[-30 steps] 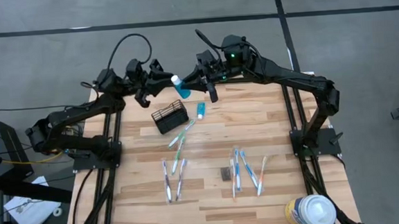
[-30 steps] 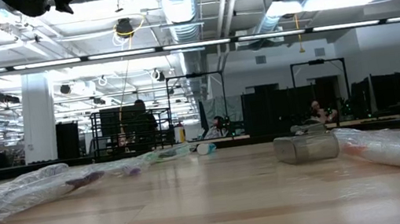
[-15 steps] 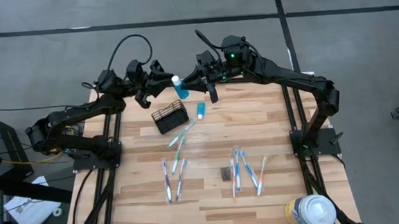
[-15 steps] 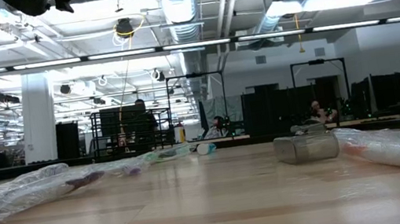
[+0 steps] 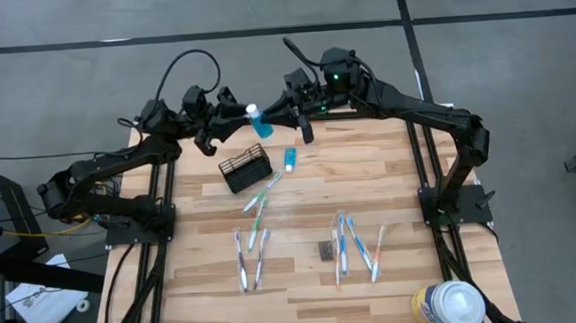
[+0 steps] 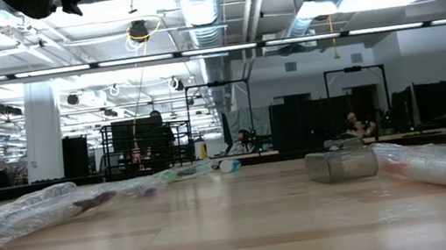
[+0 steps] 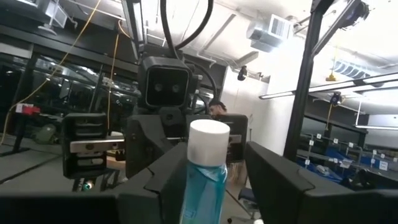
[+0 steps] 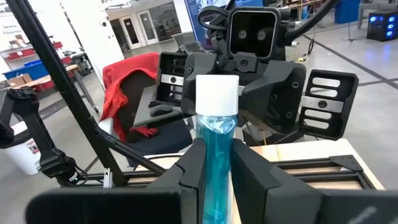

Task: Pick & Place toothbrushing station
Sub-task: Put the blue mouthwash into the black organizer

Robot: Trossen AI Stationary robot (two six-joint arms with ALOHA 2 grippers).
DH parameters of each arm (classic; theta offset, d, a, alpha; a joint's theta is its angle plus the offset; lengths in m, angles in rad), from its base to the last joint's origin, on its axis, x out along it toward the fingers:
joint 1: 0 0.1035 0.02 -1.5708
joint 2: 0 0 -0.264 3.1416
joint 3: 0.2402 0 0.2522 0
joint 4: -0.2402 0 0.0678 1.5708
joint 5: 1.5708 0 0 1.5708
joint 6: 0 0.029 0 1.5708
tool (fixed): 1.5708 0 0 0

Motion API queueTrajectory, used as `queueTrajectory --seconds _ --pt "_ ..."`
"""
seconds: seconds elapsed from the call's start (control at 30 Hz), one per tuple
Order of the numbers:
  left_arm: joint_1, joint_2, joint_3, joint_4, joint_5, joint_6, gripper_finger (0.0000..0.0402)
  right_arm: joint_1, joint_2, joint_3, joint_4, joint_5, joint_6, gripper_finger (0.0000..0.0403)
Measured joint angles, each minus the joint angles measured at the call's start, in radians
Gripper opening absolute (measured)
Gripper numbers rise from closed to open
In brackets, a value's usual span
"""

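High view: left gripper (image 5: 233,115), fingers spread, flanks the capped end of the blue liquid bottle (image 5: 259,124) above the table's far edge. Right gripper (image 5: 277,110) pinches the bottle. Black mesh caddy (image 5: 245,170) stands below; toothbrushes (image 5: 261,196) lie nearby.

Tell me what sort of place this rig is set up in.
Probably a large open robotics lab or industrial workspace. The low view shows exposed ceiling ducts, strip lighting and people seated at distant workstations; the high view shows the wooden table on a bare concrete floor.
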Motion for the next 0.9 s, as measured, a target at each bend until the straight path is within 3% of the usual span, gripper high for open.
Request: queueTrajectory --seconds 0.2,0.57,0.73,0.9 --pt "-0.003 0.000 0.000 0.001 -0.011 -0.001 0.0181 0.001 0.000 0.000 0.000 -0.006 0.000 0.0057" --pt "-0.014 0.022 0.005 0.007 -0.041 -0.003 0.0162 0.004 0.000 0.000 -0.002 -0.007 0.000 0.0041" --pt "-0.043 0.087 0.061 0.008 -0.047 -0.002 0.0139 0.010 0.000 -0.001 0.003 -0.006 0.000 0.0036" --pt "-0.054 0.144 0.109 0.008 -0.042 0.008 0.0086 0.010 -0.002 -0.001 -0.020 -0.008 0.000 0.0034"
